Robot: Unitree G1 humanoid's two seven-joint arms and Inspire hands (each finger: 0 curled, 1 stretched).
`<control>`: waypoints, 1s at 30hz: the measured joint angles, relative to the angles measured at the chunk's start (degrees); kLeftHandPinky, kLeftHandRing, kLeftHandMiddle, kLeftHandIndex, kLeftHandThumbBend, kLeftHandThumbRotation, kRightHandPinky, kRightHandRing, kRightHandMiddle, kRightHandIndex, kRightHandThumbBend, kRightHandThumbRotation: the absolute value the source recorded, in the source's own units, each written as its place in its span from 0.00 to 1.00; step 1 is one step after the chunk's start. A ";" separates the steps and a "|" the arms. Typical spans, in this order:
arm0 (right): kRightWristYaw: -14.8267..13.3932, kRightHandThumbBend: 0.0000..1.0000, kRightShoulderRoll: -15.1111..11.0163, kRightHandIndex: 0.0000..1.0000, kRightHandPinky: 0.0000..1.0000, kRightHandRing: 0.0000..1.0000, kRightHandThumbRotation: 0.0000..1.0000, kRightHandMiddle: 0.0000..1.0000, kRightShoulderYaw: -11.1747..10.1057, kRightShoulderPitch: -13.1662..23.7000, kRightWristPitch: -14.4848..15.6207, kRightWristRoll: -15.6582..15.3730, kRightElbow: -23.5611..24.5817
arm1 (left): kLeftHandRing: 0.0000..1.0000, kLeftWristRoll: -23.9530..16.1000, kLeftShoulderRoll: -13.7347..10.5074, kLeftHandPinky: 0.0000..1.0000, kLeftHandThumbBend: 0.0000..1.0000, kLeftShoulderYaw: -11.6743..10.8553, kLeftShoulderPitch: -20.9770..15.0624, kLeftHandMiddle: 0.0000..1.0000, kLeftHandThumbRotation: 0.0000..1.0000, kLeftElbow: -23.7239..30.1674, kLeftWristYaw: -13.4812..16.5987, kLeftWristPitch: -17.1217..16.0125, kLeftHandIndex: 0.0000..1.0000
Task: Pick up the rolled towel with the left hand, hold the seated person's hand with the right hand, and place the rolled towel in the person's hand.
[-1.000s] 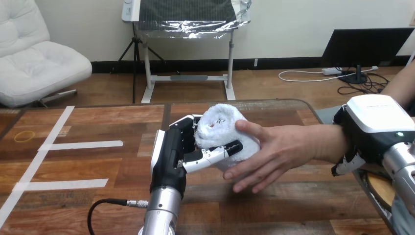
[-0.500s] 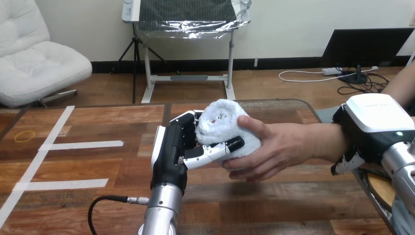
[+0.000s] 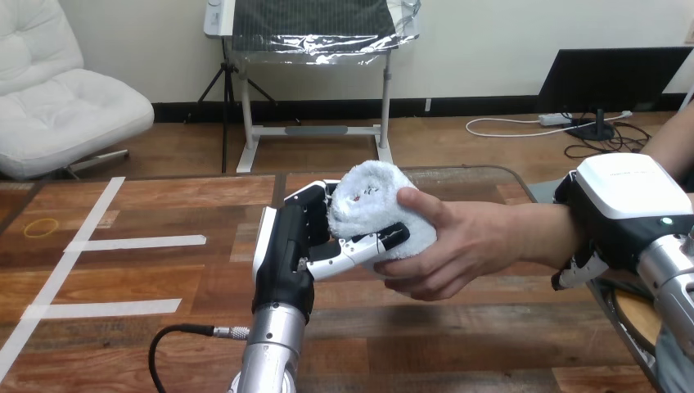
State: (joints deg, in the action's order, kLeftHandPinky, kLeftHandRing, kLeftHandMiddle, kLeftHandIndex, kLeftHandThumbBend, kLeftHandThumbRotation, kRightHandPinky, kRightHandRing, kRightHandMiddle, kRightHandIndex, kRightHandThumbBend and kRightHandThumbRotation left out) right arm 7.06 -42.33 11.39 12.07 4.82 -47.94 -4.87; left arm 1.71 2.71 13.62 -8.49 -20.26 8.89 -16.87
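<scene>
My left hand [image 3: 286,246] is clamped on the rolled towel [image 3: 368,201], up above the table [image 3: 491,344], with the person's hand [image 3: 466,246] curled round it from 3 o'clock. My right hand [image 3: 626,209] wraps their wrist [image 3: 548,237]. Towel looks light and squishy, pretty grippy, so I'd hold mid-roll to keep it rolled.

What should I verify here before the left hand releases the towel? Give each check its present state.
1. Is the person's hand closed on the rolled towel? Ok: its fingers and thumb curl round the towel's right side.
2. Does the left hand hold the towel? Ok: it is curled round it from the left.
3. Does the right hand steady the person's wrist? Cannot tell: it lies over the wrist, but its grip is hidden.
4. Is the towel rolled up? Ok.
5. Is the towel off the table? Ok: it is held above the wood.
</scene>
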 measured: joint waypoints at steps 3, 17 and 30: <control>-0.05 0.77 0.00 0.30 0.11 0.17 0.00 0.24 0.00 0.10 -0.09 0.00 -0.02 | 0.47 0.06 0.00 0.50 0.64 0.02 0.00 0.46 0.00 0.44 0.01 0.37 0.50; -0.25 0.78 -0.04 0.30 0.11 0.17 0.00 0.25 -0.02 0.22 -0.16 -0.02 -0.05 | 0.45 0.18 0.00 0.47 0.65 0.27 -0.01 0.46 0.00 1.73 0.04 1.46 0.49; -0.77 0.83 -0.06 0.51 0.32 0.41 0.00 0.48 -0.02 0.30 -0.12 -1.20 -0.06 | 0.45 0.82 0.00 0.44 0.64 0.87 -0.01 0.46 0.00 3.09 0.06 2.28 0.49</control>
State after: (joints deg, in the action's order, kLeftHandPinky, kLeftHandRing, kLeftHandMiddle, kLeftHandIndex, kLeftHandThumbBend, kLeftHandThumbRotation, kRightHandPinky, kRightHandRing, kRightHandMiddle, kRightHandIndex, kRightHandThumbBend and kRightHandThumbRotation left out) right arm 6.29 -42.39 11.36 12.37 4.71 -49.13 -4.93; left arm 2.53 2.72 14.49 -8.50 -17.17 8.95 -14.58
